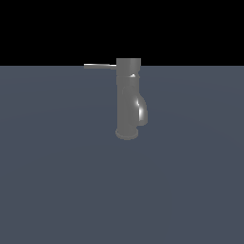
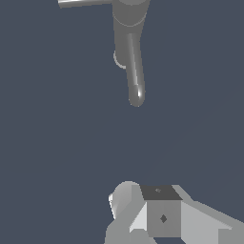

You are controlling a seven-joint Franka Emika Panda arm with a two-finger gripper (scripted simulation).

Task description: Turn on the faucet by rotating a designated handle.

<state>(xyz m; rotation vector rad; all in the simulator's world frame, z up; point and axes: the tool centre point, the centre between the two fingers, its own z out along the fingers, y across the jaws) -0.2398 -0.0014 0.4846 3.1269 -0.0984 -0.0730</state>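
The faucet (image 1: 127, 102) stands upper centre of the exterior view, its handle (image 1: 100, 66) sticking out toward the frame's left. The rod looks stiff, smooth and slippery; pushing near its free end should give most leverage. The gripper (image 2: 143, 214) sits well apart; I cannot tell how its jaws stand.

Pale grey blocky pincer (image 2: 143, 214), dark top panel
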